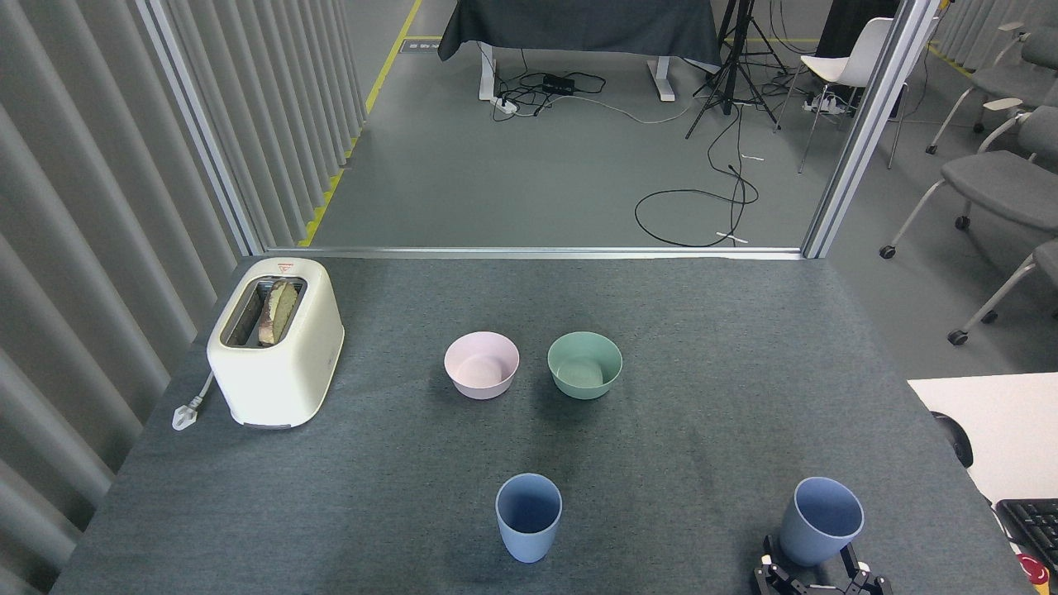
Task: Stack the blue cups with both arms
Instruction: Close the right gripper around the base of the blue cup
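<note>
Two blue cups stand upright near the table's front edge: one in the middle (529,516), the other at the right (821,521). My right gripper (811,568) rises from the bottom edge just under the right cup. It is open, with a black finger on each side of the cup's base; whether they touch it cannot be told. My left arm and gripper are out of view.
A pink bowl (482,364) and a green bowl (584,364) sit side by side mid-table. A cream toaster (275,340) holding bread stands at the left, its plug beside it. A white desk (992,421) with a keyboard (1033,525) adjoins the right edge.
</note>
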